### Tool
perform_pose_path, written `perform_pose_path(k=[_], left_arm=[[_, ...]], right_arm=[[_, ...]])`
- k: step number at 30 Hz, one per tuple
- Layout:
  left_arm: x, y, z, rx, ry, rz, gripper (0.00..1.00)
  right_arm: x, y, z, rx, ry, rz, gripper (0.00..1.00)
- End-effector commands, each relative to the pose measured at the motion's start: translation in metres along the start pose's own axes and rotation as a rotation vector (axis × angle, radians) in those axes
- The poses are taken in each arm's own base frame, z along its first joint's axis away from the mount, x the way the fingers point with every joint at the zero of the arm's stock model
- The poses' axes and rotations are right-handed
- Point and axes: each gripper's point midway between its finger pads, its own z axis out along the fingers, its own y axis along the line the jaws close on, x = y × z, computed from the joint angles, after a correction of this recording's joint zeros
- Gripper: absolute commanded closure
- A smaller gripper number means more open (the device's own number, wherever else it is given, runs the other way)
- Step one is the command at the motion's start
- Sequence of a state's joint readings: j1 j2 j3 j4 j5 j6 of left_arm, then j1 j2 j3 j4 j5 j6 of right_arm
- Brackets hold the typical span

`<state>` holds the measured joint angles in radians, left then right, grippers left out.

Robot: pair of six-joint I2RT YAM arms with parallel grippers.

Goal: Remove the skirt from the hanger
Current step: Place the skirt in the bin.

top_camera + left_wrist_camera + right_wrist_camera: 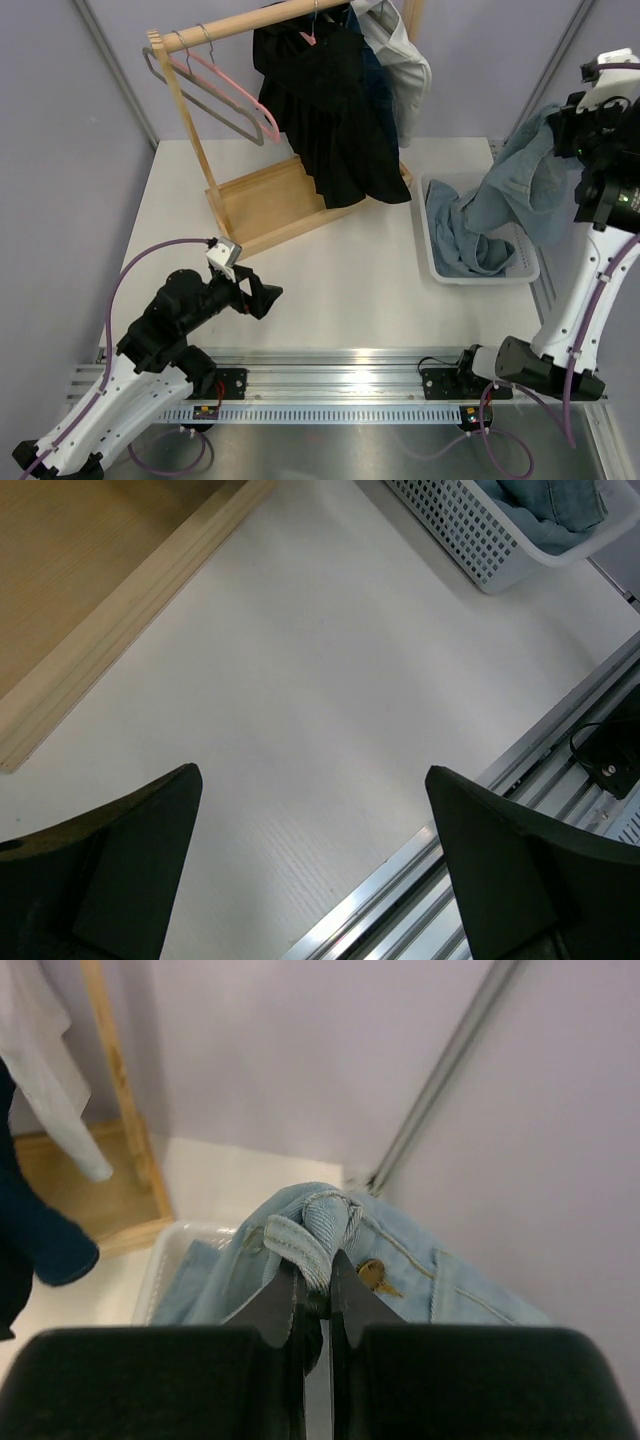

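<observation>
My right hand [312,1295] pinches the skirt [410,1260] by its waistband so the hem trails into the basket [480,279] below; left hand [315,820] hangs open.

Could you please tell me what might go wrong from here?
1. The right jaws pinch only a thin waistband fold of the denim skirt; it might slip out early.
2. The skirt hangs partly above the white basket edge, so on release some could drape over the rim onto the table.

top view looks down; both wrist views share its basket [480,279].
</observation>
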<state>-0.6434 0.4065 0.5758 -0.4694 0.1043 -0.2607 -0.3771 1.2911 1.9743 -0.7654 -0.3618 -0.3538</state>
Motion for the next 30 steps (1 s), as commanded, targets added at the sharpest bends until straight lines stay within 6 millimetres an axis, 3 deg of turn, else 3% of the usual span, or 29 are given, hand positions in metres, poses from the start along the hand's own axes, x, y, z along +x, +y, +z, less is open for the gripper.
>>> perform_pose_path(k=[1,6,9,13,16,18,22,26,30], left_arm=[[-0.021,-0.009,-0.004,0.033,-0.063,0.019,0.01],[-0.019,-0.009,-0.003,0.035,-0.056,0.019,0.01],[-0.020,-0.009,-0.003,0.035,-0.058,0.019,0.01],[-0.019,-0.009,-0.002,0.037,-0.053,0.021,0.01],[-0.019,-0.009,-0.002,0.036,-0.050,0.020,0.01],[-0.019,-0.009,-0.002,0.034,-0.050,0.019,0.01],[-0.020,-0.009,-0.004,0.034,-0.060,0.016,0.01],[-0.020,-0.009,-0.004,0.038,-0.063,0.018,0.01],[-0.021,-0.010,-0.004,0.041,-0.064,0.023,0.01]], right_arm=[[0.024,0.024,0.023,-0.151,0.004,0.043,1.00],[0.095,0.057,0.054,-0.304,0.129,0.209,1.00],[0.126,0.077,0.065,-0.393,0.193,0.306,1.00],[0.128,0.110,0.066,-0.518,0.217,0.395,1.00],[0.112,0.137,0.062,-0.606,0.193,0.430,1.00],[0.100,0.145,0.061,-0.637,0.172,0.490,1.00],[0.118,0.126,0.080,-0.472,0.212,0.523,1.00],[0.186,0.084,0.095,-0.247,0.337,0.526,1.00],[0.247,0.065,0.093,-0.168,0.466,0.502,1.00]])
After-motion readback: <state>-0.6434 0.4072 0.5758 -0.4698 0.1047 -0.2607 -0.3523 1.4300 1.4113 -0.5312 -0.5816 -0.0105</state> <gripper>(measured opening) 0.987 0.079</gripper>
